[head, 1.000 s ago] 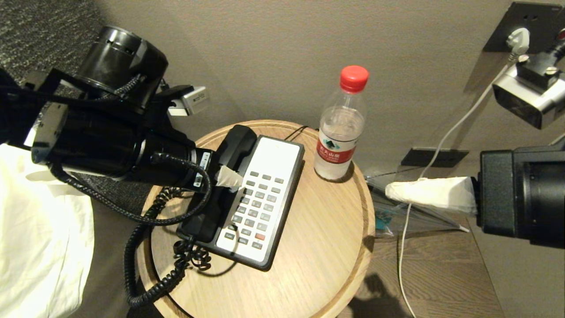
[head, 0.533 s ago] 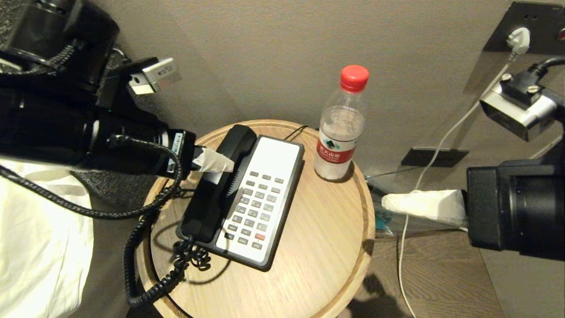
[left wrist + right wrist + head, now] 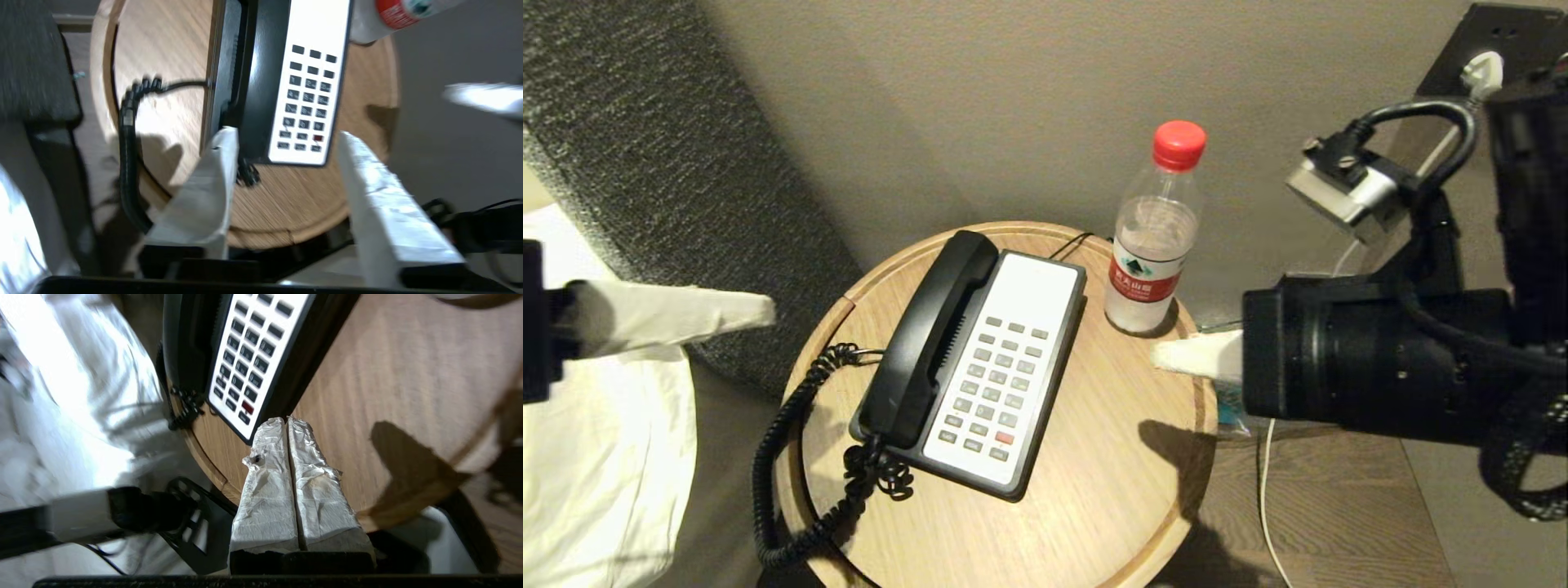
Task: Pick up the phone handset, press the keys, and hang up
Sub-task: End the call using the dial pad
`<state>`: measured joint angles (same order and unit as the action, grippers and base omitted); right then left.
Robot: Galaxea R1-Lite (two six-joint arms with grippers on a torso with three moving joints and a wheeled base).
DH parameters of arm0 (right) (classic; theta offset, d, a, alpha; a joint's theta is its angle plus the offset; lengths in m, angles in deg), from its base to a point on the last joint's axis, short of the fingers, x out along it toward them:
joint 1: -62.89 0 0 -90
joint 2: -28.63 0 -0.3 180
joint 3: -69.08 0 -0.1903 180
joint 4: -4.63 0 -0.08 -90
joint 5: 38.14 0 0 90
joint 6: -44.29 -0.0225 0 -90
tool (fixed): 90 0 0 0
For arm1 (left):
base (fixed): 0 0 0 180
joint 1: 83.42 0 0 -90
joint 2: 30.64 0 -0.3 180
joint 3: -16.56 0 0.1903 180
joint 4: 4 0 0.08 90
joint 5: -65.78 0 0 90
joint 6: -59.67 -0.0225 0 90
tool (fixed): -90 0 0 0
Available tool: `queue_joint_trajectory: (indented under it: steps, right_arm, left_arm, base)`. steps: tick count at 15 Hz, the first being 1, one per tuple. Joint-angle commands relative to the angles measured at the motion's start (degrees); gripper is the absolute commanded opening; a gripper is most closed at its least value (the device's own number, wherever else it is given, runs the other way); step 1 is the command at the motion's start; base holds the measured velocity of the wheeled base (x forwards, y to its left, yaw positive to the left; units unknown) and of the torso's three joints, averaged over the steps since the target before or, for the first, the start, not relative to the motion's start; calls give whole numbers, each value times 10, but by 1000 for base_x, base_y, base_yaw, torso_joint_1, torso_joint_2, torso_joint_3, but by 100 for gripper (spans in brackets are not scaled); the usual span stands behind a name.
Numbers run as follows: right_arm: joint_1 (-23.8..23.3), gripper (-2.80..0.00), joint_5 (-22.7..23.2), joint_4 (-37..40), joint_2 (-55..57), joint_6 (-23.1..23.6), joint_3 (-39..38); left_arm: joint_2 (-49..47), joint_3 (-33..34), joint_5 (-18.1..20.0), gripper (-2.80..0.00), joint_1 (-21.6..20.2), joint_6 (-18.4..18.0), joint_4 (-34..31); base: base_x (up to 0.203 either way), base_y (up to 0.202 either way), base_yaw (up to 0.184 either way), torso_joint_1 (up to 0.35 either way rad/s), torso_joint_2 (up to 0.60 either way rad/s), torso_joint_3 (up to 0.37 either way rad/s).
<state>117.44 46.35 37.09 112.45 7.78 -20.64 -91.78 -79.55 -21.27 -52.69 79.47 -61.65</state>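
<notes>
Your left gripper hangs off the table's left edge, jaws parted and empty. The handset lies cradled on the phone's left side, well apart from those jaws and to their right; its long axis runs diagonally — near-left to far-right. Keypad sits beside it. The bottle looks mostly full. Your right gripper, jaws pressed together, hovers over the right rim — probably nearer the keys.

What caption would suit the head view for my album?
Handset resting on its phone; left gripper off the table's side, right gripper near the bottle.
</notes>
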Motion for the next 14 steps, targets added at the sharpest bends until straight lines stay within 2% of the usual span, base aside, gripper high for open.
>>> queue_joint_trajectory:
  steps: [1,2,4,8,11,14]
  right_arm:
    - [17,-280,0,0,56,50,17]
    - [24,-280,0,0,72,70,25]
    - [40,-280,-4,0,100,76,41]
    - [88,-280,2,-1,137,61,52]
    - [97,-280,22,-2,157,57,57]
    - [95,-280,18,-3,181,61,62]
  left_arm:
    - [93,19,-1,-280,-1,37,-3]
    - [112,26,-2,-280,-1,48,-3]
    - [138,42,-5,-280,-2,59,-2]
    - [202,97,-6,-280,-4,67,-2]
    - [213,106,-6,-280,-7,67,-1]
    - [213,109,-5,-280,-8,82,3]
  base:
    - [0,0,0,0,0,0]
    - [0,0,0,0,0,0]
    - [0,0,0,0,0,0]
    - [0,0,0,0,0,0]
    - [0,0,0,0,0,0]
    - [0,0,0,0,0,0]
